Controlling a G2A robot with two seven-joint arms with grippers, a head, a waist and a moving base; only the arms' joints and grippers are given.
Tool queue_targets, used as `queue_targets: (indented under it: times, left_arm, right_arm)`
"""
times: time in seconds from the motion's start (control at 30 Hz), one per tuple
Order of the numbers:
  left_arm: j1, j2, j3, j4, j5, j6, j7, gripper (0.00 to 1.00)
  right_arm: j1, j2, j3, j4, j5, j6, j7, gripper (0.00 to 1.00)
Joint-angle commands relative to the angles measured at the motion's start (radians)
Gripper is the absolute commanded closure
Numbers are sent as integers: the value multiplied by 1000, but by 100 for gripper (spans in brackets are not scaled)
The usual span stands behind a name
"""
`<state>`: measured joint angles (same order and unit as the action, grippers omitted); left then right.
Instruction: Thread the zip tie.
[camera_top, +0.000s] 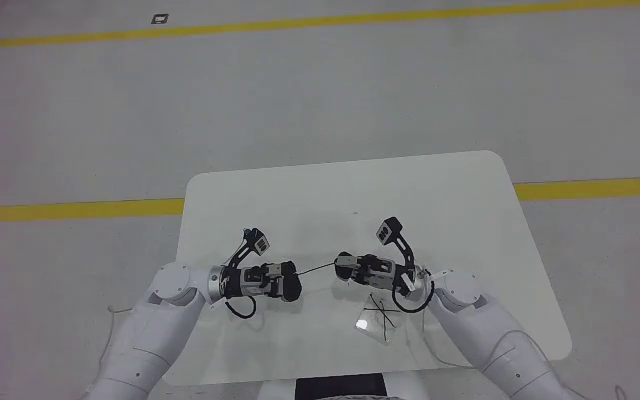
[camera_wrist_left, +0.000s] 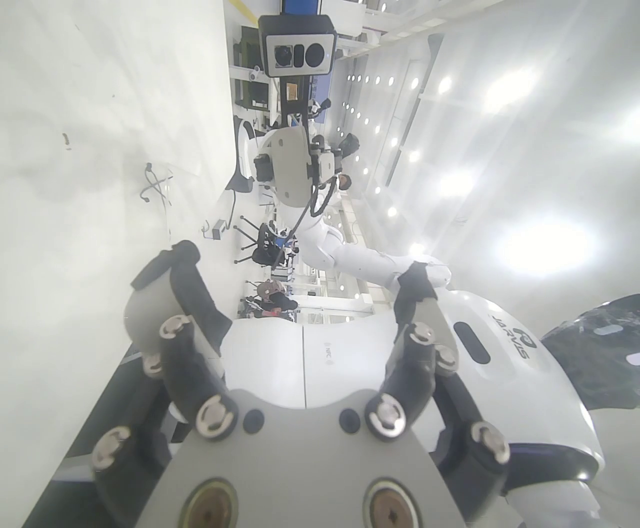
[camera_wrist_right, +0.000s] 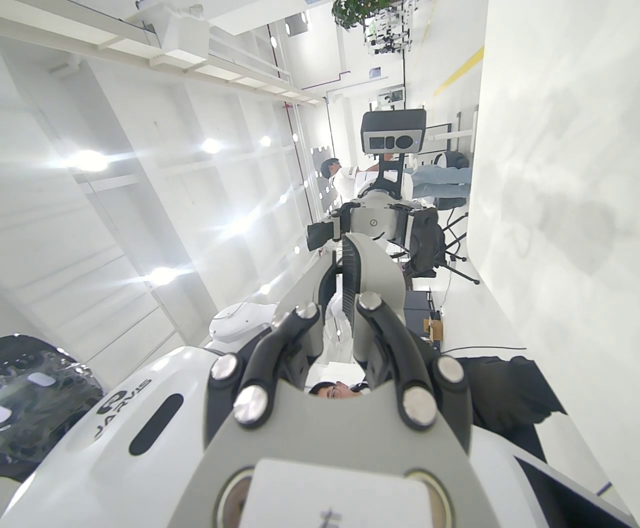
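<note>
Our right end effector (camera_top: 342, 265) clamps the zip tie (camera_top: 316, 268); its free end reaches our left end effector (camera_top: 294, 280), whose fingers (camera_wrist_left: 175, 280) stand apart.

Glossy white arm shells (camera_top: 150, 320); left tool (camera_wrist_left: 295, 270) grey-based, black linkages (camera_wrist_left: 190, 360), silver screws (camera_wrist_left: 215, 417) (black wrist cables (camera_top: 240, 307)).

A robot lab hall: yellow floor lines (camera_top: 90, 210), white table (camera_top: 350, 200), ceiling lights (camera_wrist_left: 547, 247).

Left pincer (camera_wrist_left: 292, 272) spread wide, right pincer (camera_wrist_right: 343, 247) closed tight, tips facing each other, close together
</note>
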<state>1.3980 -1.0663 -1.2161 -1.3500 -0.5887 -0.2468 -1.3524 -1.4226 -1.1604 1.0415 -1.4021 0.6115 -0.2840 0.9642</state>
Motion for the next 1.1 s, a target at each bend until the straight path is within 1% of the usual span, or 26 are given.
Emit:
queue_targets:
  times: [0.0, 0.13, 0.2, 0.23, 0.3, 0.37, 0.47, 0.57, 0.6, 0.8, 0.83, 0.87, 0.97, 1.07]
  left_arm:
    - [0, 0, 0, 0, 0, 0, 0, 0]
    - [0, 0, 0, 0, 0, 0, 0, 0]
    - [-1, 1, 10, -13, 31, -5, 16, 0]
    - [-3, 2, 15, -20, 47, -15, 12, 0]
    - [-11, 3, 34, -31, 62, -49, -38, 0]
    - [-18, 4, 46, -23, 47, -69, -38, 0]
    - [-37, 6, 76, -4, 45, -84, -38, 0]
    - [-62, 8, 129, -5, 8, -93, -38, 0]
    - [-72, 11, 138, -4, 9, -93, -38, 0]
    - [-72, 11, 138, -4, 9, -93, -38, 0]
    - [-70, 11, 139, -10, 14, -91, 1, 0]
    - [-68, 11, 141, -16, 20, -89, 15, 0]
    - [-63, 13, 139, -20, 14, -90, 43, 0]
    - [-62, 15, 141, -26, 15, -93, 44, 0]
  right_arm:
    - [0, 0, 0, 0, 0, 0, 0, 100]
    - [0, 0, 0, 0, 0, 0, 0, 100]
    - [-4, -1, -4, -9, -5, 3, -15, 100]
    - [-6, -1, -5, -12, -8, 1, -18, 100]
    - [-9, -3, -11, -15, 0, -10, -11, 100]
    - [-9, -5, -16, -12, 7, -16, -6, 100]
    - [-5, -9, -29, 1, 17, -25, -1, 100]
    - [3, -14, -43, 16, 34, -24, 2, 100]
    - [6, -15, -44, 18, 30, -26, 1, 100]
    - [6, -15, -44, 18, 30, -26, 1, 100]
    - [2, -15, -46, 10, 25, -20, -17, 100]
    - [0, -16, -47, 5, 22, -17, -23, 100]
    - [-8, -16, -50, -8, 13, -15, -28, 100]
    - [-8, -15, -52, -15, -3, -14, -26, 100]
